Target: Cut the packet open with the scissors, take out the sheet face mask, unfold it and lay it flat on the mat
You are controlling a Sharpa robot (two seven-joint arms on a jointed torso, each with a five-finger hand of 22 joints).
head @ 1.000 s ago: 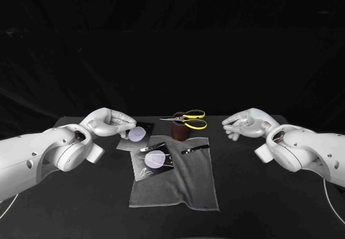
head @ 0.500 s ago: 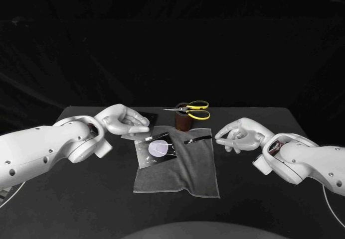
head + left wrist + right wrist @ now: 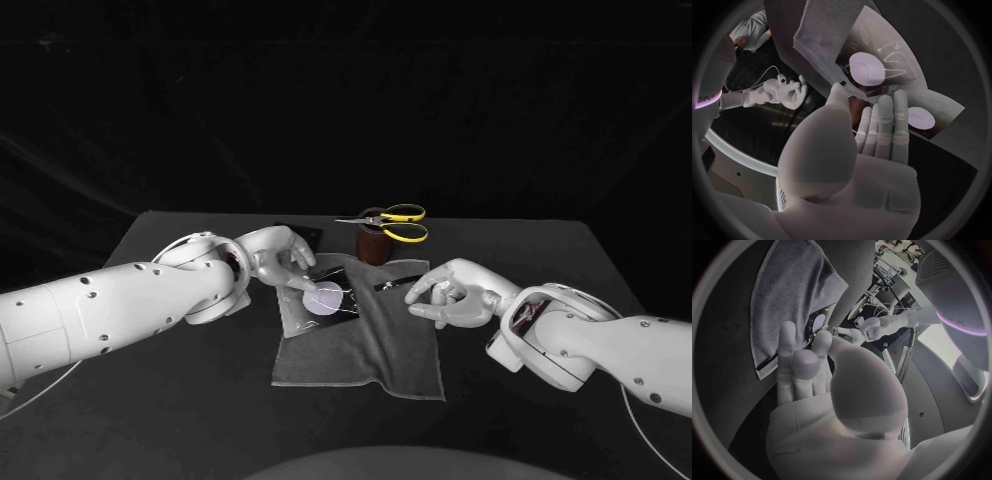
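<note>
A glossy packet (image 3: 329, 297) with a pale round mark lies on the upper left of the grey mat (image 3: 368, 345). In the left wrist view the same packet (image 3: 873, 65) lies just past my thumb, which hovers above its edge. My left hand (image 3: 274, 255) is low at the packet's far-left corner, its fingers (image 3: 886, 125) stretched out over a second dark packet (image 3: 926, 117) on the table. My right hand (image 3: 454, 295) hovers at the mat's right edge, fingers curled in, holding nothing. The yellow-handled scissors (image 3: 397, 222) stand in a brown holder (image 3: 372, 245) behind the mat.
A thin shiny strip (image 3: 392, 283) lies on the mat's upper right, close to my right hand. The mat (image 3: 786, 295) hangs flat toward the front, with bare black table (image 3: 173, 400) on both sides.
Both hands have come in toward the mat. The left hand has sunk from the table left of the mat to the packet's corner. The right hand has moved left to the mat's edge.
</note>
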